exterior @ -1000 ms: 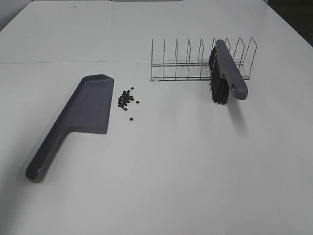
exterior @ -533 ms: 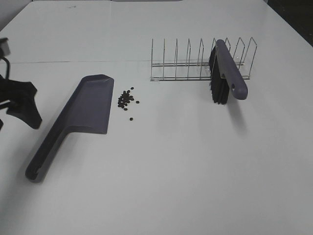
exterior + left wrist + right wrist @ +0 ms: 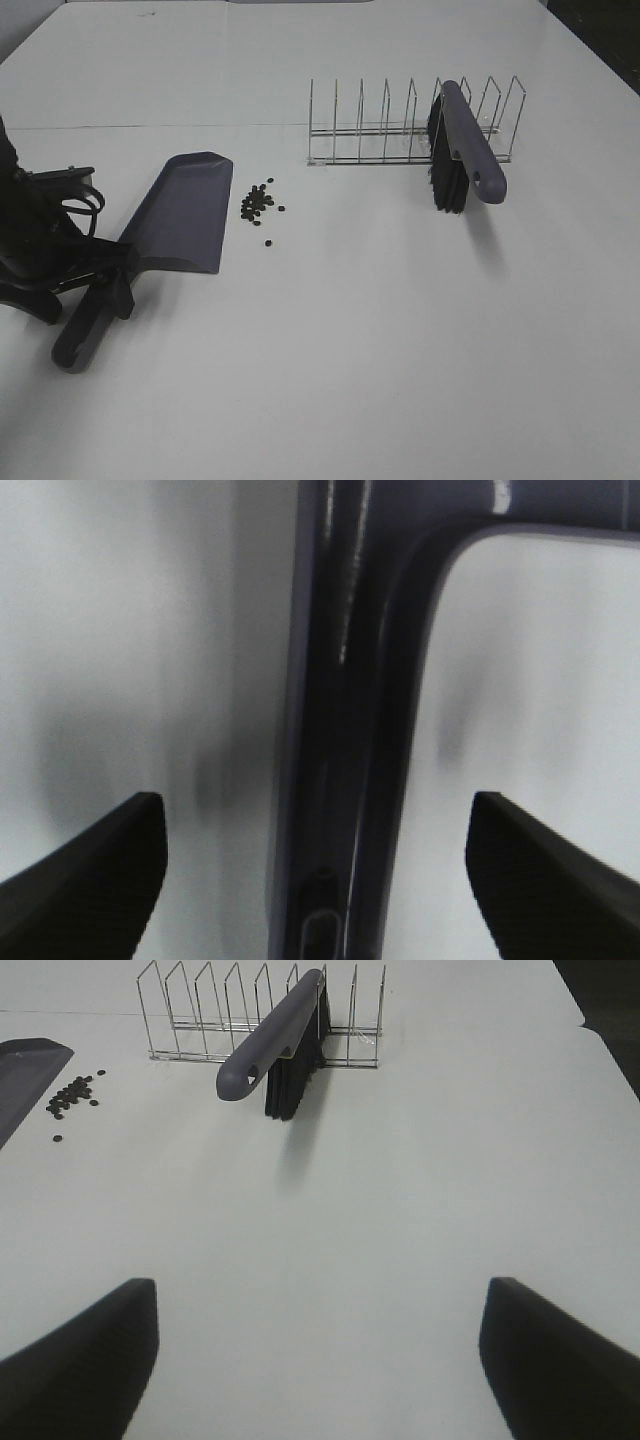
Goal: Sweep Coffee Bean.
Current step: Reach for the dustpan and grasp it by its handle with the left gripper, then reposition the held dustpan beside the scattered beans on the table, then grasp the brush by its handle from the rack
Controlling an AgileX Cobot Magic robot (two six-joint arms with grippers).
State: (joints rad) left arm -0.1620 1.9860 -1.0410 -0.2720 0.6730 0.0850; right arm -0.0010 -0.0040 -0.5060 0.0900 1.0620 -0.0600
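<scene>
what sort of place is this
Probably a lab test bench, not a kitchen: a plain white table with just a dustpan, a brush propped in a wire rack, and scattered coffee beans.

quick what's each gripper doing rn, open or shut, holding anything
Left gripper: open, jaws either side of the dustpan handle, not gripping it.
Right gripper: open, holding nothing.

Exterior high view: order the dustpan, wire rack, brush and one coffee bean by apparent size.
1. dustpan and wire rack: too alike to rank, and the rack lies farther away.
2. brush.
3. coffee bean, by far the smallest.
</scene>
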